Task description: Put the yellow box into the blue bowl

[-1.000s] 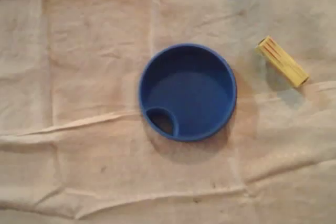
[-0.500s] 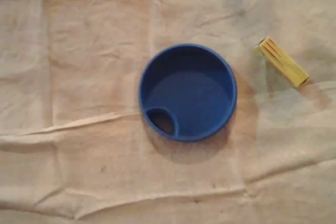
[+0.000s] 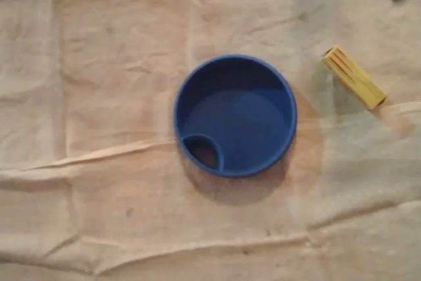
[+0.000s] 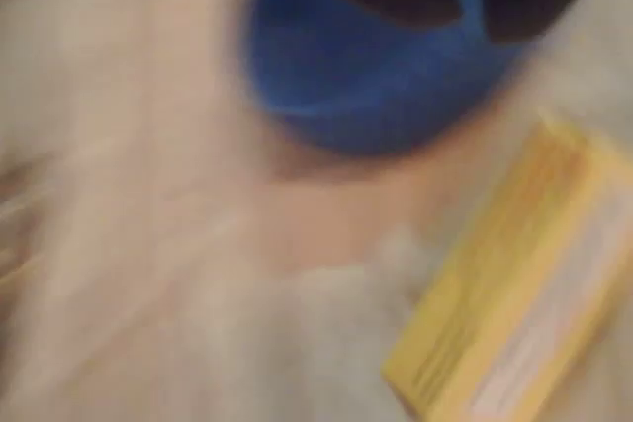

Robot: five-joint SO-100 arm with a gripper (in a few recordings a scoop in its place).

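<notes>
Wrinkled beige cloth (image 3: 118, 64) is lying under a round blue plastic bowl (image 3: 235, 115) with a small oval pocket (image 3: 204, 151) moulded inside its rim. To the right of the bowl and apart from it, the long yellow box (image 3: 353, 77), striped at one end, is resting slantwise on the cloth. The dark gripper (image 4: 467, 19) is showing blurred against the bowl in the wrist view, so how wide it stands cannot be told.

Blurred yellow box (image 4: 514, 294) near blue bowl (image 4: 366, 86) on cloth (image 4: 148, 244)
</notes>
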